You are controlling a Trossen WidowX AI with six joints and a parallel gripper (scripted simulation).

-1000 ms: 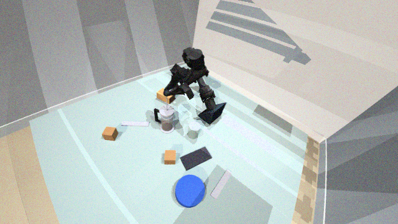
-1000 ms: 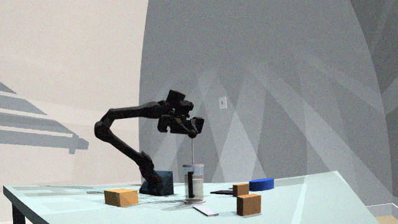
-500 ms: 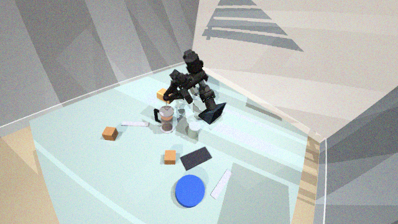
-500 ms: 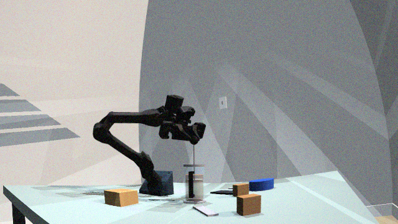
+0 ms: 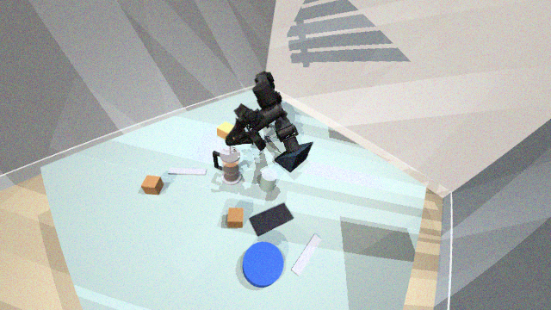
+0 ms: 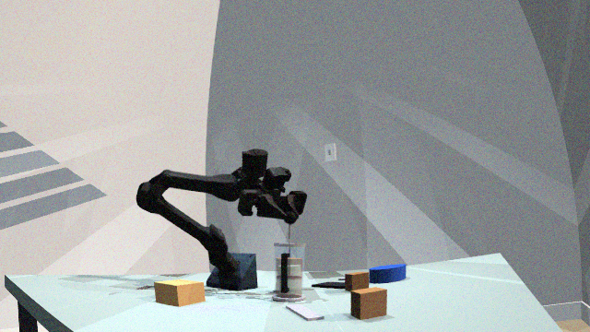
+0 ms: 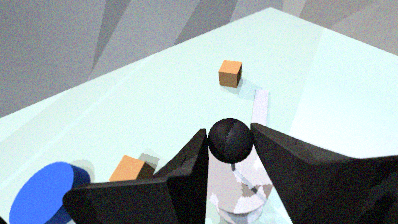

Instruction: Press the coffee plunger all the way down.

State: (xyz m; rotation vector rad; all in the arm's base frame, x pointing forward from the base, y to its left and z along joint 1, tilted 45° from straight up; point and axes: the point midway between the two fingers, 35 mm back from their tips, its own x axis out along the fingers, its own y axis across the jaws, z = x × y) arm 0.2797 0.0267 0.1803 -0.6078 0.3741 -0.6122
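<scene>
a pale cylinder (image 5: 268, 181) just beside the coffee press (image 5: 231, 171) (image 6: 295, 277) (image 7: 227, 185), a blue disc (image 5: 263, 263) (image 6: 387, 274) (image 7: 42, 195) well apart

white cup (image 5: 268, 180) beside press (image 5: 231, 165) (image 6: 289, 277) | press's left flank: handle (image 5: 216, 159) (image 6: 285, 273)
</scene>
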